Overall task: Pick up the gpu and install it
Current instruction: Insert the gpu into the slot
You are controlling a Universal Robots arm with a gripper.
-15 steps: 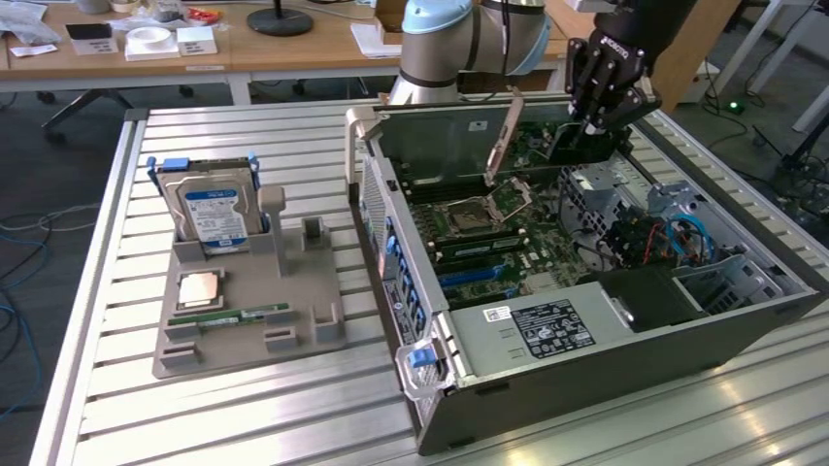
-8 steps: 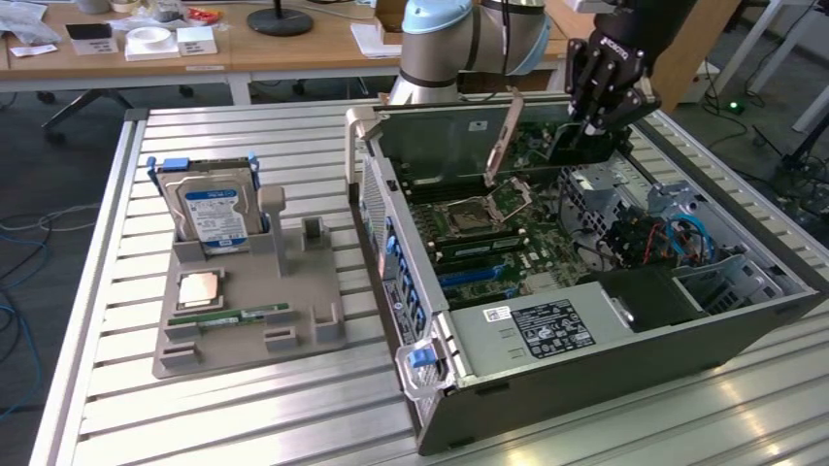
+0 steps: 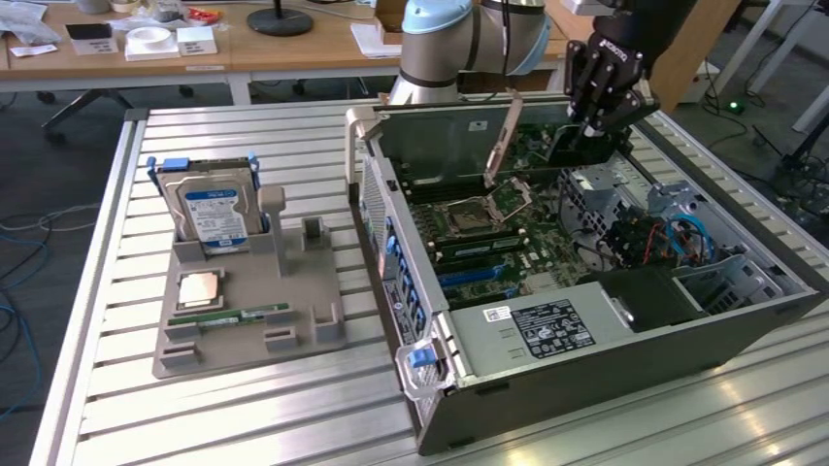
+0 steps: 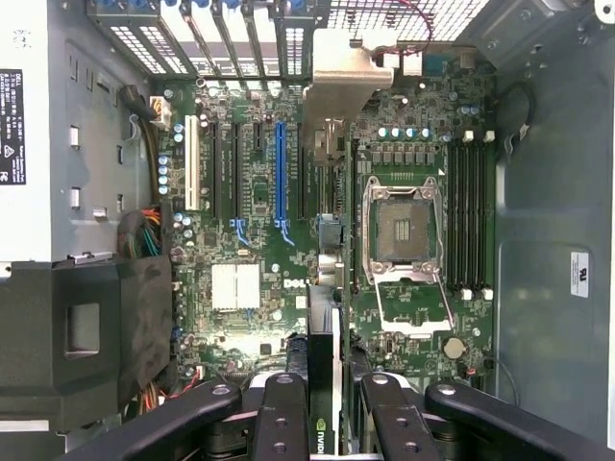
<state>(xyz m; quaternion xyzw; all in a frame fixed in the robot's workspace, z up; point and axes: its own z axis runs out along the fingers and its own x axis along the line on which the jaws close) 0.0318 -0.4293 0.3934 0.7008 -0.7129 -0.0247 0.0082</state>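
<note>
My gripper (image 3: 599, 118) hangs over the far end of the open computer case (image 3: 388, 223) and is shut on the gpu (image 3: 578, 146), a dark card held above the motherboard (image 3: 499, 228). In the wrist view the gpu (image 4: 325, 327) is seen edge-on between my gripper (image 4: 327, 408) fingers (image 4: 282, 413), and its silvery end bracket (image 4: 341, 67) points toward the case's rear slot openings. The card runs alongside the long blue expansion slot (image 4: 282, 173), between it and the empty CPU socket (image 4: 399, 226). Whether the card touches the board cannot be told.
A grey fixture (image 3: 247, 340) on the slatted table holds an upright hard drive (image 3: 214, 214), a CPU (image 3: 197, 288) and a memory stick (image 3: 231, 316). Inside the case are the power supply (image 3: 545, 325), drive cage cables (image 3: 680, 238) and a black shroud (image 4: 82, 327).
</note>
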